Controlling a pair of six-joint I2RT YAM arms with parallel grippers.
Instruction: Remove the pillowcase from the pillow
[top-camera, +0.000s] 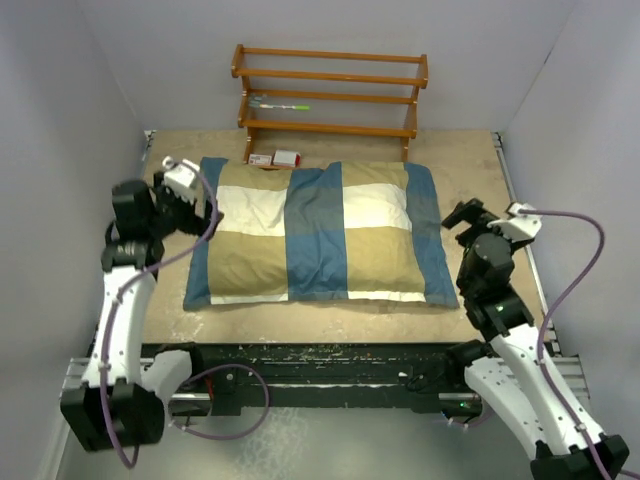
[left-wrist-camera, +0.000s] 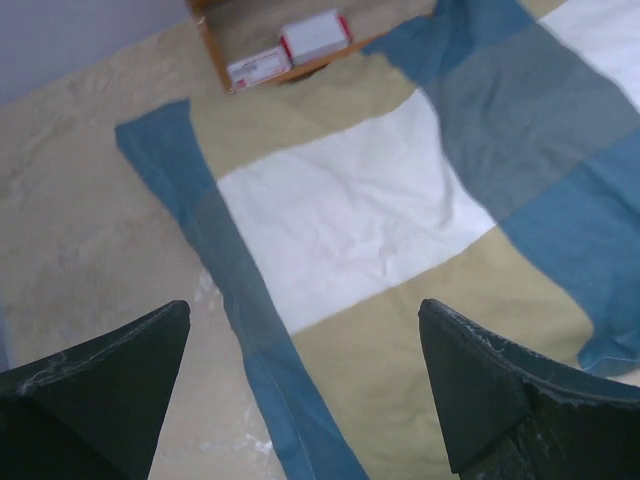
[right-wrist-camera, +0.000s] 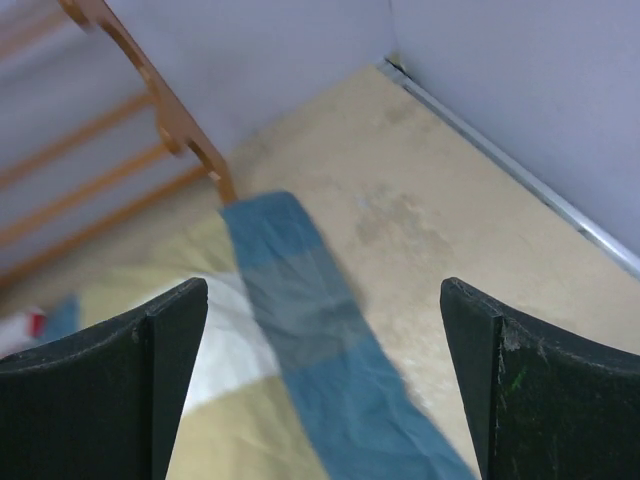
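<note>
Plainly, the pillowcase (top-camera: 318, 232), pillow hidden inside, lies flat between the arms. The left gripper (top-camera: 193, 200) at its 9 o'clock edge and the right gripper (top-camera: 462, 218) at 3 o'clock both gape empty. Best that one pins the pillow while the other pinches cloth only.

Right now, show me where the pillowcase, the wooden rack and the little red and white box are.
pillowcase (top-camera: 318, 235): top view, on its middle blue stripe.
wooden rack (top-camera: 330, 128): top view, on its lowest rail.
red and white box (top-camera: 288, 158): top view, on its top face.
</note>
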